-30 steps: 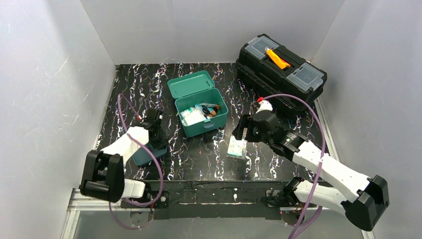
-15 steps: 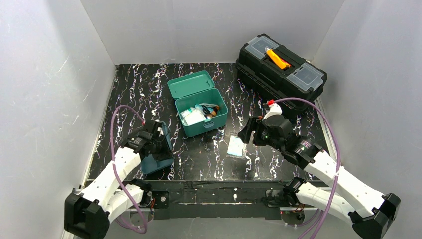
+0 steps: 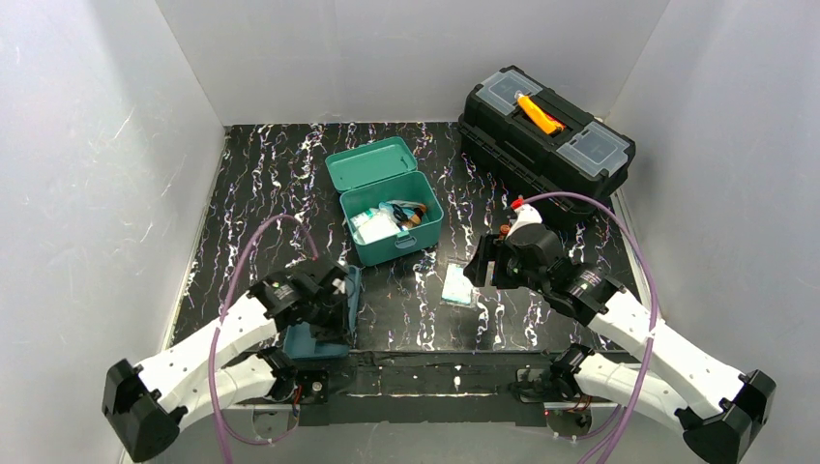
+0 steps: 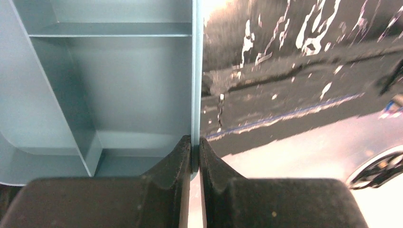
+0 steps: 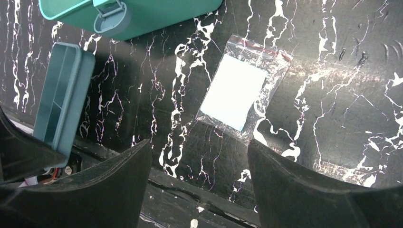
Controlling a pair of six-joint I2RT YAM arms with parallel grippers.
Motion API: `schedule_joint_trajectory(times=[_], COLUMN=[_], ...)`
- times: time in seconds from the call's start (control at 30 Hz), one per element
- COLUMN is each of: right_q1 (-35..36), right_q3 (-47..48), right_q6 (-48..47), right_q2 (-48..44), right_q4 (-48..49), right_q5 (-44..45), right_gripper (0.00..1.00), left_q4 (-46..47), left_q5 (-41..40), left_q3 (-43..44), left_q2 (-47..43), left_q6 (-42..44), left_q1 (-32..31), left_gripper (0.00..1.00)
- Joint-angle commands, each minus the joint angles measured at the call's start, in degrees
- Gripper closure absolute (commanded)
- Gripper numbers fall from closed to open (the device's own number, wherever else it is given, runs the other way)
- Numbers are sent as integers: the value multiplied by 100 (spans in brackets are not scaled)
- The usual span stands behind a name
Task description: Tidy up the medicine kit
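Note:
The teal medicine kit (image 3: pixel 392 217) stands open at the table's middle, lid tipped back, with packets and small items inside. My left gripper (image 3: pixel 338 295) is shut on a side wall of the darker teal inner tray (image 3: pixel 324 314) and holds it on edge near the front left. In the left wrist view the fingertips (image 4: pixel 195 147) pinch the tray's (image 4: pixel 104 85) thin wall. My right gripper (image 3: pixel 481 261) is open and empty, hovering just right of a clear gauze packet (image 3: pixel 457 286) lying flat. The right wrist view shows the packet (image 5: pixel 240 92), the tray (image 5: pixel 62 95) and the kit's front (image 5: pixel 142 14) beyond my open gripper (image 5: pixel 199 161).
A black toolbox (image 3: pixel 544 121) with an orange handle stands at the back right, close behind my right arm. White walls enclose the table on three sides. The black front rail (image 3: pixel 425 362) runs along the near edge, just below the tray.
My left arm has carried the inner tray to the right and nearer the front edge. My right gripper has drawn back from the gauze packet, which now lies flat.

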Motion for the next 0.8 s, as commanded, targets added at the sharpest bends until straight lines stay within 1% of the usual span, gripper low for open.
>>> schedule_joint_trajectory(times=[0.0,0.17,0.27,0.4,0.5,0.53,0.63,0.77], right_q1=[-6,-6,-6,-6,-6,-11,-15,-24], right_q3=[277,308,261,246,222,190,21,-178], right_q6=[-153,-245,-290,-337,-376,-391,-361,-237], right_q2=[127,234,205,161,105,89,107,238], right_q4=[78,12,-19,-171,-287,-324,-373,-252], right_q5=[-134,-127,-34,51,151,219,465,588], right_gripper=[21,20,19,18,18,17,15,15], left_q4=[-190,15,253,351,385,379,380,415], left_q5=[-126,-551,-750,-685,-745,-750,-1107,-1578], left_q3=[285,636,1020,1607,1937,2005,2042,1952], left_q2=[460,1272,1931,2854,3373,3507,3825,3894], left_q6=[-261,-261,46,548,837,944,1167,1464], left_q1=[-1163,-2027,-2480,-2845,-3154,-3222,-3301,-3303], left_gripper=[100,100,100,100,100,100,100,100])
